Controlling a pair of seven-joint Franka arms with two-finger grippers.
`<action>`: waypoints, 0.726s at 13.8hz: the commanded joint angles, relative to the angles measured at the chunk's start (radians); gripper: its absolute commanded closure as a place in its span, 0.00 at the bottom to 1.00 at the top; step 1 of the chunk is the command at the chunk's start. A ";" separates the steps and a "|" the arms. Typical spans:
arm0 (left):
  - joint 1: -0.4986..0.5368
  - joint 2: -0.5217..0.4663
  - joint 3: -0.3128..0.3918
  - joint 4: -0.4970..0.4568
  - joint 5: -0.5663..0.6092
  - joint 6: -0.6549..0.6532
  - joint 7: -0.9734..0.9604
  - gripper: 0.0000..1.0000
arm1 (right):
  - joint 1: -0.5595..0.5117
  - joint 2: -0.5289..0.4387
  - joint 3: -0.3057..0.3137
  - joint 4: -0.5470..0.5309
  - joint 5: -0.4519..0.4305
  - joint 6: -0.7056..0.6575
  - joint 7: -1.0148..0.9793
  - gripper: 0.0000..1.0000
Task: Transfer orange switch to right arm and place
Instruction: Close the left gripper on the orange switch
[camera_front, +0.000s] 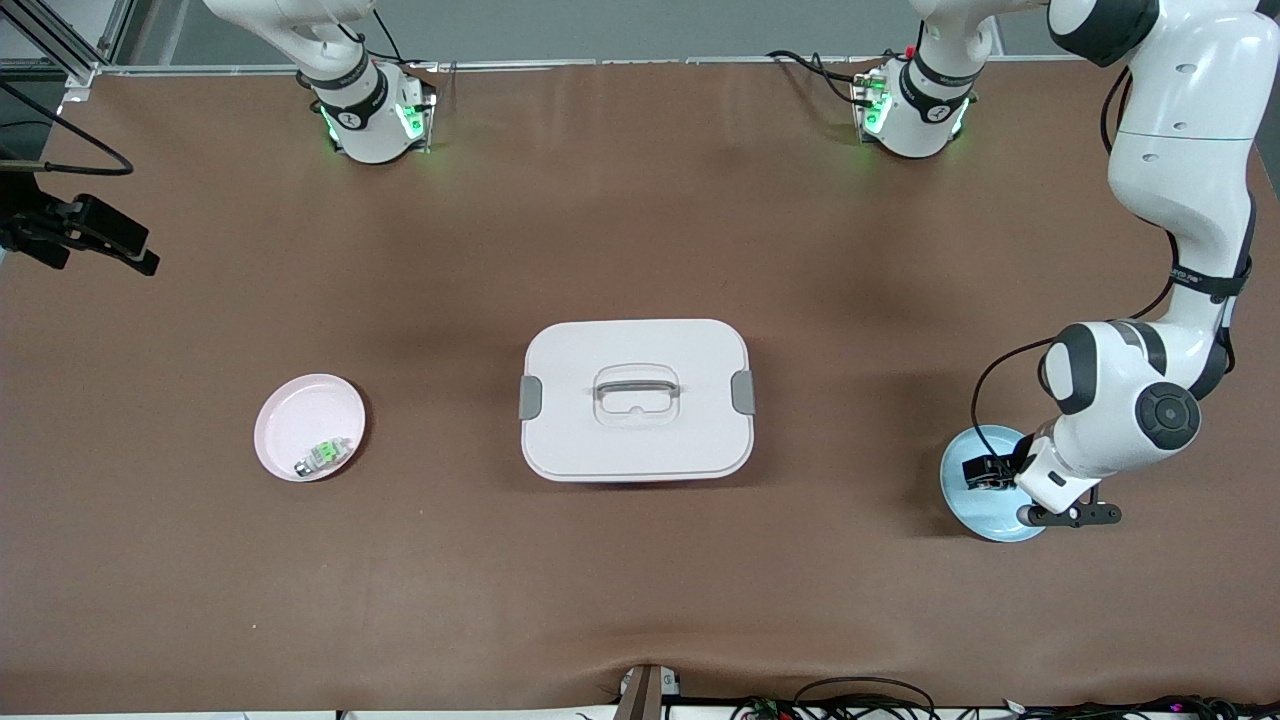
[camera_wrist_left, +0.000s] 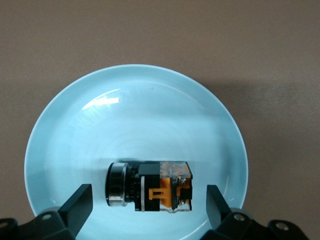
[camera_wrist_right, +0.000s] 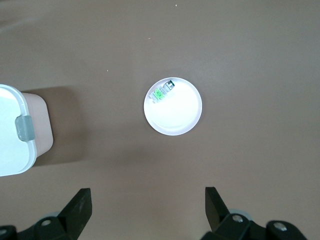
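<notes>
Left wrist view shows the orange switch (camera_wrist_left: 150, 191) lying on its side in the pale blue plate (camera_wrist_left: 75, 130), at the left arm's end of the table. It looks light, rigid, hard plastic, best pinched across its blocky body. The left pincer (camera_wrist_left: 149, 207) straddles it wide open, touching nothing. The right pincer (camera_wrist_right: 148, 210) waits open, high over the table.

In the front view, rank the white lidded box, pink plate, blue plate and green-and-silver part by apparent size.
1. White lidded box.
2. Pink plate and blue plate: they look about alike, and the left arm covers part of the blue one, so no ranking.
3. Green-and-silver part.
</notes>
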 joint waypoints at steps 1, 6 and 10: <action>0.004 -0.005 -0.001 -0.015 0.017 0.018 0.016 0.00 | 0.008 -0.003 -0.004 0.003 -0.007 0.004 0.000 0.00; 0.003 0.003 -0.001 -0.012 0.018 0.036 0.019 0.01 | 0.008 -0.003 -0.004 0.003 -0.007 0.004 0.008 0.00; 0.007 0.035 -0.001 -0.009 0.018 0.079 0.023 0.07 | 0.024 -0.003 -0.004 0.006 -0.007 0.004 0.011 0.00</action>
